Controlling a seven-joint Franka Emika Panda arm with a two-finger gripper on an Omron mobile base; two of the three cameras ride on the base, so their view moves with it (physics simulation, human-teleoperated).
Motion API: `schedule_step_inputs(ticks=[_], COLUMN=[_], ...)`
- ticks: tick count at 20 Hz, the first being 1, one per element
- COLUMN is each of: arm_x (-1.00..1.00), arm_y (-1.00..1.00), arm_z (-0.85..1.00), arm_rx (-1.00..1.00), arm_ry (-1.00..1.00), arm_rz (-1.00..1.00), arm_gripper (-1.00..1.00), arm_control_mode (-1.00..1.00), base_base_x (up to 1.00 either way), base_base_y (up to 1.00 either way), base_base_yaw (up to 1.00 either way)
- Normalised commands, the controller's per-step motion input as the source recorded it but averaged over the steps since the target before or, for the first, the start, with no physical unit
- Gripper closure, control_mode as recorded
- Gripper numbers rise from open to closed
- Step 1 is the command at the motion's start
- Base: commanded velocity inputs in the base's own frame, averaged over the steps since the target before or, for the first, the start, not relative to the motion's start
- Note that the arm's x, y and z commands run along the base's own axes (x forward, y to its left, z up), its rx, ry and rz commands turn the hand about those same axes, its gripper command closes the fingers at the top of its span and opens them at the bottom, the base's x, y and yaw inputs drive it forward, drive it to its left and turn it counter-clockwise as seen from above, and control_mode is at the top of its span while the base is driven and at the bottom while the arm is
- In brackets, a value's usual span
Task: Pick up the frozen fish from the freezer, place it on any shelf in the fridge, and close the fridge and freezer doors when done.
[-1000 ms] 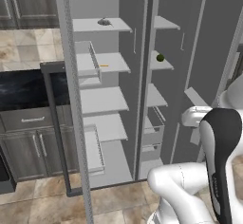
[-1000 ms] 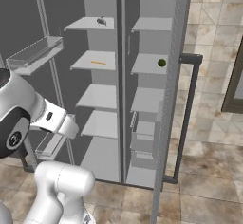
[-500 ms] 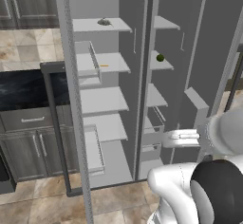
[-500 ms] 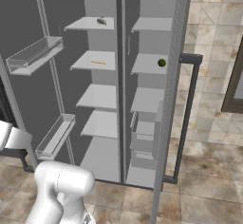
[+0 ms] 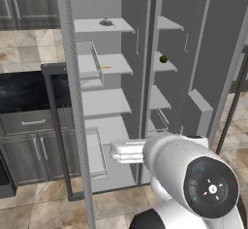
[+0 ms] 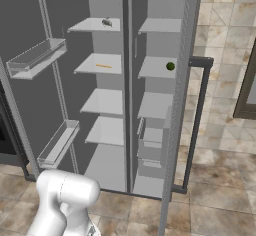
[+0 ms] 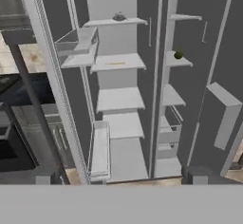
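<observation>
The frozen fish lies on the top shelf of the left compartment with the broad shelves, the fridge. To its right is the freezer with short shelves. Both doors stand wide open: the fridge door is edge-on at the left, the freezer door at the right. My white hand hangs low in front of the unit, far below the fish. In the hand view my gripper is open, its dark fingertips wide apart with nothing between them.
A small green ball sits on a freezer shelf and a thin orange sliver on the second fridge shelf. Clear bins line the fridge door. Dark cabinets with a black counter stand to the left.
My arm has swung down from the right side and across to the left, bringing the hand low before the open unit. Fish, doors and base have not moved.
</observation>
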Motion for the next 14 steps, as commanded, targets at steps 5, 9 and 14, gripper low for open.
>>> schedule_step_inputs(ticks=[5, 9, 14], arm_x=[0.46, 0.84, 0.87], arm_y=[1.00, 1.00, 1.00], arm_z=[0.00, -0.04, -0.10], arm_rx=[0.00, 0.00, 0.00], arm_ry=[-0.28, -0.23, -0.15], arm_rz=[-0.12, -0.28, -0.37], arm_gripper=[-1.00, -1.00, -1.00], arm_control_mode=[-1.00, -1.00, -1.00], base_base_x=[0.00, 0.00, 0.00], base_base_y=[0.00, 0.00, 0.00], base_base_yaw=[0.00, 0.00, 0.00])
